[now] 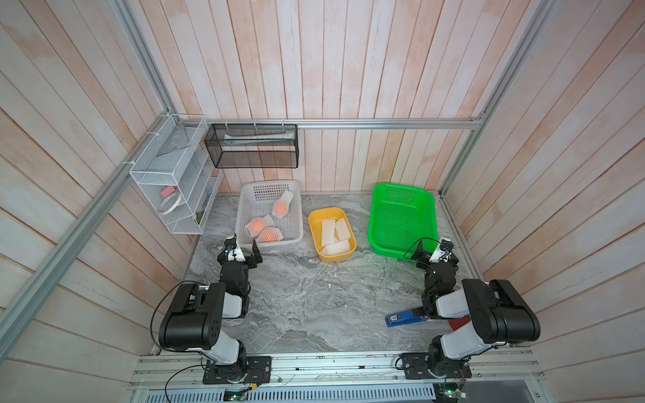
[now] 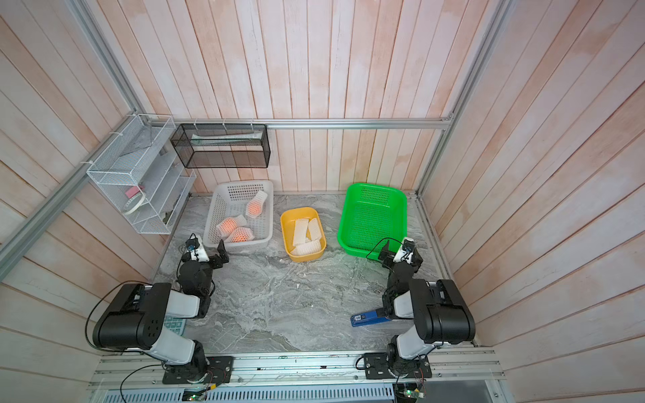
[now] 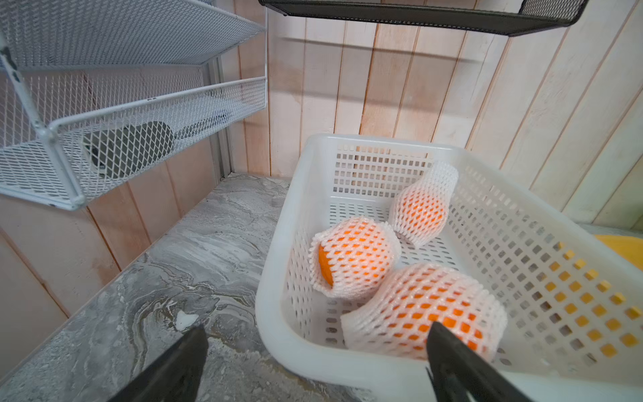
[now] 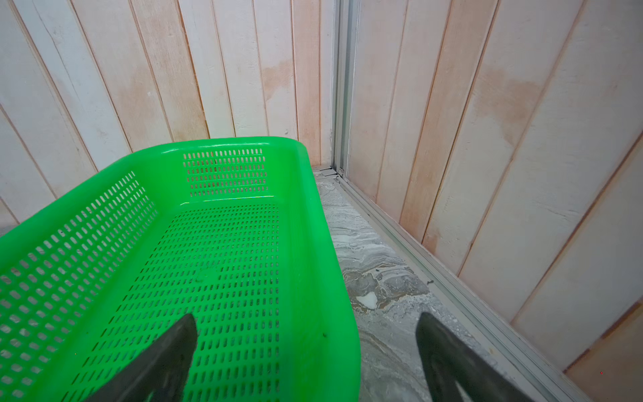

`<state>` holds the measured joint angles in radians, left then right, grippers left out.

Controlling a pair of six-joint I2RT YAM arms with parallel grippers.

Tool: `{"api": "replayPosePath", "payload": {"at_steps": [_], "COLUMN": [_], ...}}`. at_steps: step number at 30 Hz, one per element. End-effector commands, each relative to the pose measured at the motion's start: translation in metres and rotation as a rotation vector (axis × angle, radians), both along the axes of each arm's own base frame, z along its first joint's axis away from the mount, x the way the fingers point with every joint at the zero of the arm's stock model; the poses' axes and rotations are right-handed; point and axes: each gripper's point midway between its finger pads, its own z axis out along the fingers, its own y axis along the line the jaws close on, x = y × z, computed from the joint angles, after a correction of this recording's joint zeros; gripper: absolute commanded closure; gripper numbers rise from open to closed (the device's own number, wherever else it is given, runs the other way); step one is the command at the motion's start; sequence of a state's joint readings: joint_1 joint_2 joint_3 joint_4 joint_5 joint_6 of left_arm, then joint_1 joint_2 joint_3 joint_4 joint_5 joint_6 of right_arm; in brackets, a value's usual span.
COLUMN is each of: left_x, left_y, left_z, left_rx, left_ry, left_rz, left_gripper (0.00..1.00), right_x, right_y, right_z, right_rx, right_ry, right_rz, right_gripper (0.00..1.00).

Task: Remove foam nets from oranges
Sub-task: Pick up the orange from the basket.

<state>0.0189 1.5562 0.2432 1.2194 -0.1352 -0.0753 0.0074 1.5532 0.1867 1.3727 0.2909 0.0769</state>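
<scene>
Your left end effector [image 3: 316,330], jaws wide and empty, hangs at the white basket's [image 3: 275,250] near rim; the closest netted orange [image 3: 422,306] lies just ahead inside, its foam net [image 3: 360,323] seemingly crosswise. Your right end effector [image 4: 305,319], likewise spread and empty, is well apart

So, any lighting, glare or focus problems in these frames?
In both top views: even light, wall planks fan outward from wide-angle distortion, green tint spills from the green basket onto the marble tabletop. Left wrist view: netted oranges sharp, left gripper dark and blurred. Right wrist view: thin glare streak on the basket floor's far edge.
</scene>
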Motion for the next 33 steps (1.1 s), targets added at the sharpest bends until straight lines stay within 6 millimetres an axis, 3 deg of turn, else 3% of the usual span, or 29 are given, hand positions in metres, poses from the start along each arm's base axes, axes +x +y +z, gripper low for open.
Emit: {"api": "replayPosePath", "payload": {"at_steps": [1, 21, 25, 28, 31, 33], "left_x": [0.001, 0.003, 0.000, 0.004, -0.004, -0.011], "left_y": [-0.001, 0.000, -0.002, -0.010, -0.013, -0.015], "left_z": [0.000, -0.001, 0.006, 0.037, 0.092, 0.127], "left_rx": [-0.009, -0.009, 0.023, 0.064, 0.063, 0.013], "left_ry": [-0.007, 0.003, -0.012, 0.011, -0.027, -0.042], "left_rz": [-0.008, -0.003, -0.011, -0.010, 0.022, 0.020], "left_gripper": [0.00, 0.00, 0.00, 0.00, 0.00, 0.00], "right_x": [0.001, 0.001, -0.006, -0.022, -0.008, -0.008], "right_y": [-0.002, -0.001, -0.004, 0.012, 0.027, 0.041], "right_z": [0.001, 0.000, 0.008, 0.036, 0.049, 0.070], "right_rx": [-0.007, -0.006, -0.006, -0.080, -0.026, 0.078], "right_ry": [-0.005, -0.004, -0.030, -0.098, 0.066, 0.096], "right_rz": [-0.007, -0.002, -0.030, -0.015, 0.033, 0.099], "right_gripper": [0.02, 0.02, 0.02, 0.02, 0.02, 0.03]}}
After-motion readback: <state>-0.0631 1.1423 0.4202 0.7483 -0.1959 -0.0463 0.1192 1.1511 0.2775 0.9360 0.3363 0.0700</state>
